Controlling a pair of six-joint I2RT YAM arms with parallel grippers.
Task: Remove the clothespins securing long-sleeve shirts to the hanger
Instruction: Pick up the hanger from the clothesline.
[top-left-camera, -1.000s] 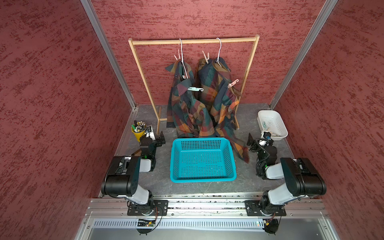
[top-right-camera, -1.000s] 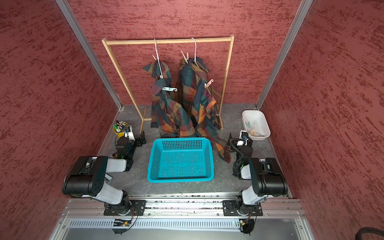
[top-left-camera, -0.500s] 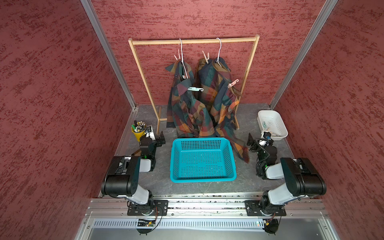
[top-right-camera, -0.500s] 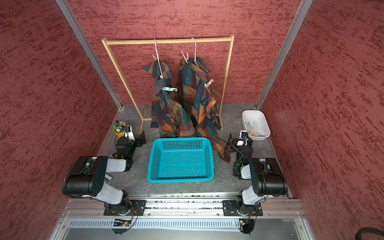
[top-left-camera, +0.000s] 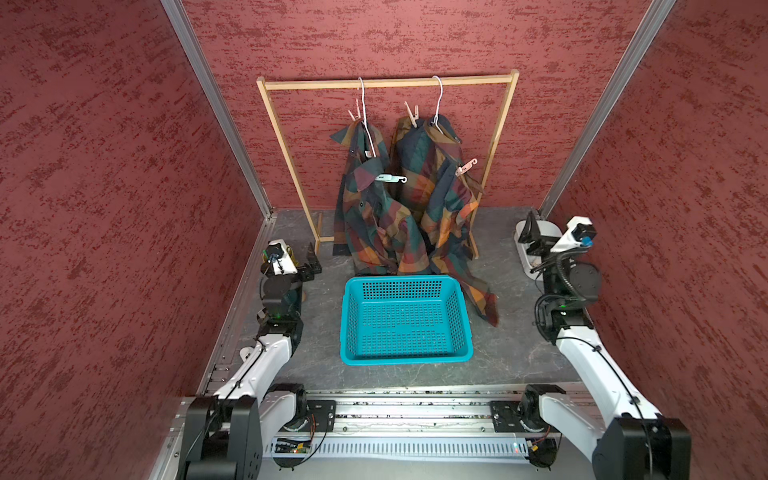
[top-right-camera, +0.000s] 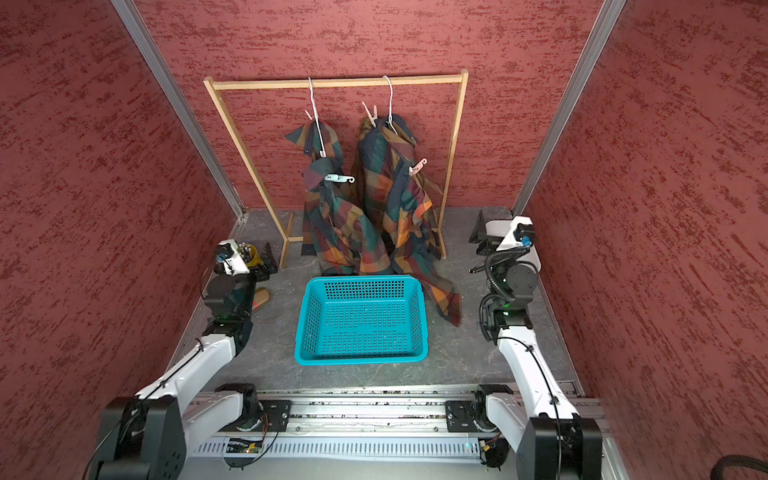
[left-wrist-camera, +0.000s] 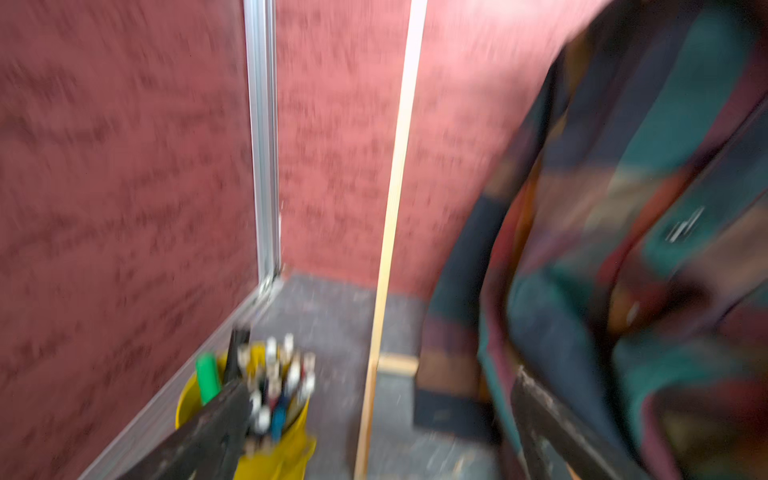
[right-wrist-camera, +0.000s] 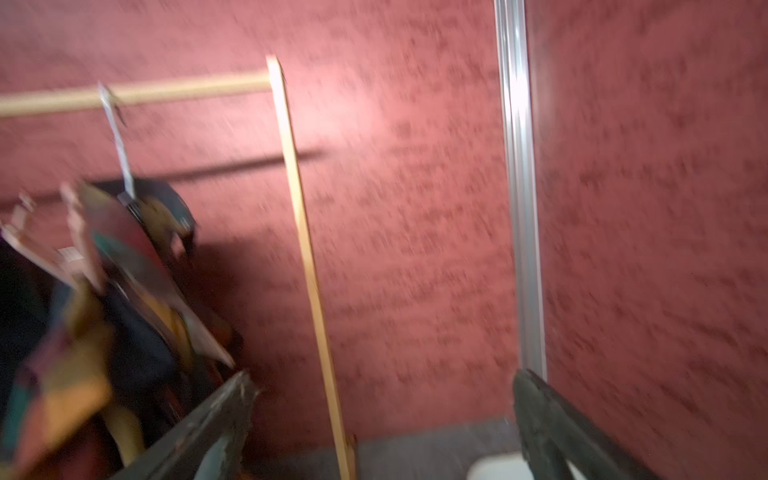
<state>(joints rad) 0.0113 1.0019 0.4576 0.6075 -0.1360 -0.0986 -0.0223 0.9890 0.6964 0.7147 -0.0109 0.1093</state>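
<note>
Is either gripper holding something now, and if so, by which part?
Nothing is held. The left gripper and the right gripper are both open and empty; the clothespins are clipped on the shirts.

Two plaid long-sleeve shirts (top-left-camera: 374, 208) are hanging beyond and between the left gripper (top-left-camera: 312, 261) and right gripper (top-left-camera: 532, 232), with three pink clothespins (top-left-camera: 411, 114) and one mint clothespin (top-left-camera: 390, 178) gripping them.

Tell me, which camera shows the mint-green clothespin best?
Both top views show the mint clothespin sharp and whole, clipped to a plaid shirt. Both wrist views are motion-blurred; neither shows it recognisably.
</note>
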